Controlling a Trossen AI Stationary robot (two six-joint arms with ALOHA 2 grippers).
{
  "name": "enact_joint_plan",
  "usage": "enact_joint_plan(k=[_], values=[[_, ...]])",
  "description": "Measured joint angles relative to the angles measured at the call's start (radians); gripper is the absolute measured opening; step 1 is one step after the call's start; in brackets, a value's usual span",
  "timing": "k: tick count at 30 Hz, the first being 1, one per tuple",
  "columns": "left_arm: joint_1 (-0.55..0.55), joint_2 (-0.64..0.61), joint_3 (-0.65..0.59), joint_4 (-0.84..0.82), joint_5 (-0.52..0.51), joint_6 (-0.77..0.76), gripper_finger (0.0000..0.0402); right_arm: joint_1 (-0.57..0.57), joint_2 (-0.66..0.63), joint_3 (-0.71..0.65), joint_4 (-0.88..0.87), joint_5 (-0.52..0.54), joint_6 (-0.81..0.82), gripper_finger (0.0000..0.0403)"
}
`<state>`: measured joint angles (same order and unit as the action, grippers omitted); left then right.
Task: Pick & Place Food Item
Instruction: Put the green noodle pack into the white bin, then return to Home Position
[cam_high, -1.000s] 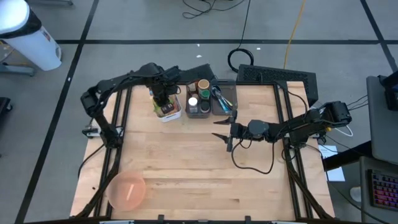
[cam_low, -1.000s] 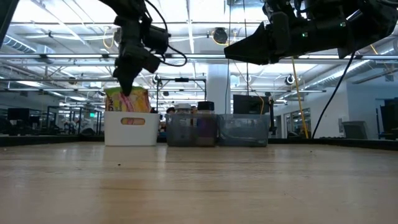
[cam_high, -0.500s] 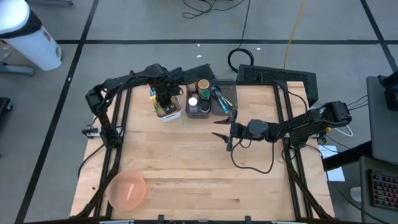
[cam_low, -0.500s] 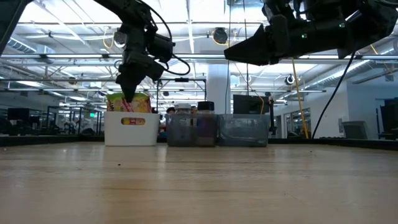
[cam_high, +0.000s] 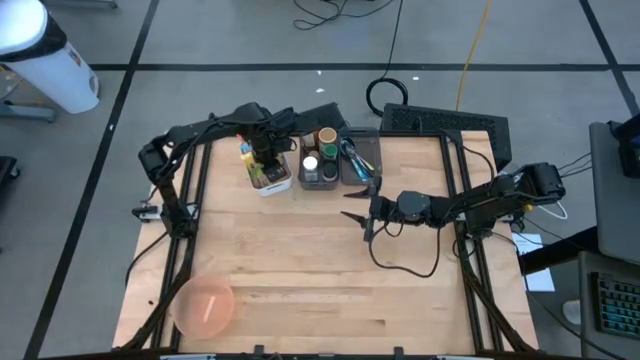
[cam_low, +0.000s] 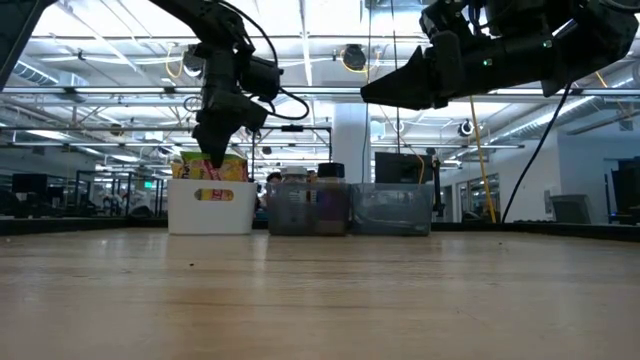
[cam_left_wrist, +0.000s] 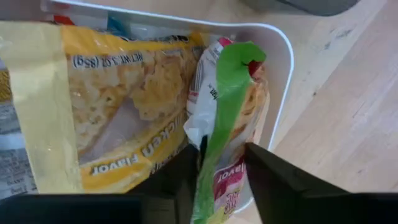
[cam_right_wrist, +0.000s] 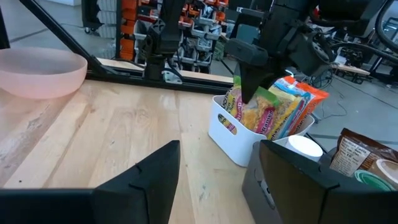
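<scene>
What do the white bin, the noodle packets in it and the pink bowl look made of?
White bin: likely smooth rigid plastic, judging by its rounded moulded rim and even sheen.
Noodle packets: thin glossy plastic film, crinkled, printed, partly see-through so the noodles show.
Pink bowl: probably translucent plastic with a matte look; the material is not certain.

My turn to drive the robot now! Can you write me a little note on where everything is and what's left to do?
Left gripper: down in the white bin, jaws part open around the green-edged noodle packet; it's been lowered in and is being let go.
Right gripper: waiting above mid-table, jaws open, empty.
A yellow chicken-flavor packet is also in the bin. Pink bowl sits empty at the table's near left corner.
Done: the left arm has reached the bin.
Left: finish opening the jaws, leave the packet in the bin, draw the arm back.
</scene>
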<state>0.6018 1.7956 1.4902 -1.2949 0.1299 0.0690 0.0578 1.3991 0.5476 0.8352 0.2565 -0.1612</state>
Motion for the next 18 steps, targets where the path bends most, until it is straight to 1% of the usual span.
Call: enact_joint_plan(k=[5,8,12,15,18], values=[[0.004,0.000,0.004,-0.014,0.000,0.001,0.0194,0.000,0.000,0.000,-0.001,0.000,0.000,0.0212],[0.007,0.000,0.023,-0.041,-0.002,0.002,0.0217,0.000,0.000,0.000,-0.001,0.000,0.000,0.0212],[0.007,0.000,0.080,-0.098,-0.003,0.006,0.0233,0.000,0.000,0.000,-0.001,0.000,0.000,0.0212],[0.006,0.000,0.141,-0.139,-0.002,0.009,0.0236,0.000,0.000,0.000,-0.002,0.000,0.000,0.0212],[0.006,-0.031,0.186,-0.142,0.001,0.033,0.0236,0.000,0.000,0.000,-0.010,0.000,0.000,0.0212]])
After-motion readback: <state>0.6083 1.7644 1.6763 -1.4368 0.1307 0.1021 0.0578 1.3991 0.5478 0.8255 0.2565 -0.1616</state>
